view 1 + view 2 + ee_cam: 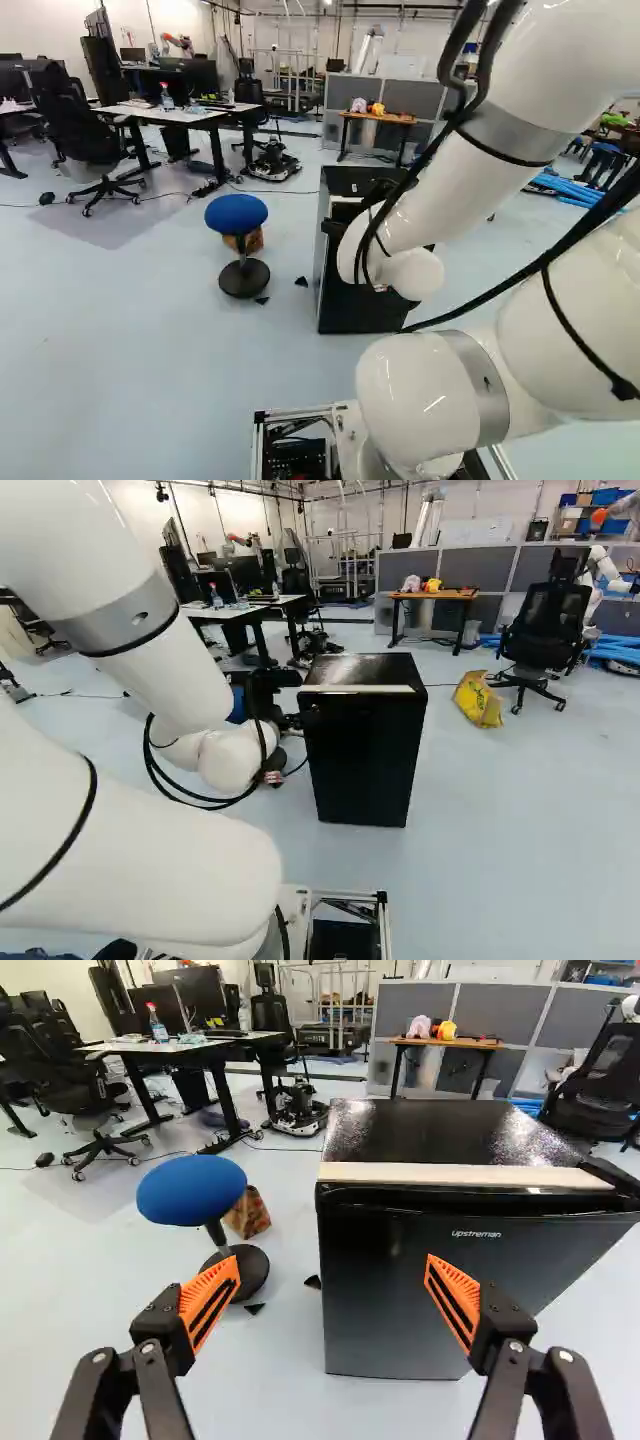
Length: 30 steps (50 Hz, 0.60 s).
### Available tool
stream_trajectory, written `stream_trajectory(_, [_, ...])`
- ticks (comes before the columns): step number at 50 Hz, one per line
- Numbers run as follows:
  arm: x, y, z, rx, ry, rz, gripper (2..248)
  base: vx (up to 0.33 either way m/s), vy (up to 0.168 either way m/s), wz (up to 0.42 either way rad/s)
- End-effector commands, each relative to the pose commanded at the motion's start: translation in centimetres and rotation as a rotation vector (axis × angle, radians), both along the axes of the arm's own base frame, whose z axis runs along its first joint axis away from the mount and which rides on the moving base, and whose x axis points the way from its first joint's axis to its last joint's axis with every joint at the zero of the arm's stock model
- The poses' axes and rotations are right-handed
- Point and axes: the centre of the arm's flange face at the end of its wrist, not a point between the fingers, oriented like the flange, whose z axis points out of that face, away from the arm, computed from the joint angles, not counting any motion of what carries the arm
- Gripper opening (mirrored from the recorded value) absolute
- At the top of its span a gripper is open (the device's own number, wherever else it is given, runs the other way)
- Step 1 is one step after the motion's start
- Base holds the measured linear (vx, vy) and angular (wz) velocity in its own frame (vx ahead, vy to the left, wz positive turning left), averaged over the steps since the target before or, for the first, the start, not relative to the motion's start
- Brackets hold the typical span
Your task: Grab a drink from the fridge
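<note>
In the right base view my gripper (296,718) is at the near upper edge of the black fridge (365,755), on its arm side. The left base view shows the fridge (352,312) partly behind my arm. Seen from the wrist, my gripper (332,1260) stands open, orange pads wide apart with nothing gripped. One finger is in front of the fridge's front (400,1300), the other beyond its side edge; contact cannot be told. The door looks shut, below a pale strip along the top. No drink is visible.
A blue stool (192,1190) stands beside the fridge, with a brown box (249,1214) behind it. Desks (165,112) and office chairs are farther back. A yellow bag (478,699) lies on the floor past the fridge. Another robot (603,570) stands far back.
</note>
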Motion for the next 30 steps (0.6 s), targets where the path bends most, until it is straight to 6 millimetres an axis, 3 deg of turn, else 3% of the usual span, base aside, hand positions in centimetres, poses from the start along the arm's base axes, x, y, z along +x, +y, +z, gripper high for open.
stream_trajectory(14, [0.0, 0.0, 0.0, 0.0, 0.0, 0.0, 247, 0.08, 0.093, -0.018])
stream_trajectory(30, [0.0, 0.0, 0.0, 0.0, 0.0, 0.0, 247, 0.01, 0.006, 0.0])
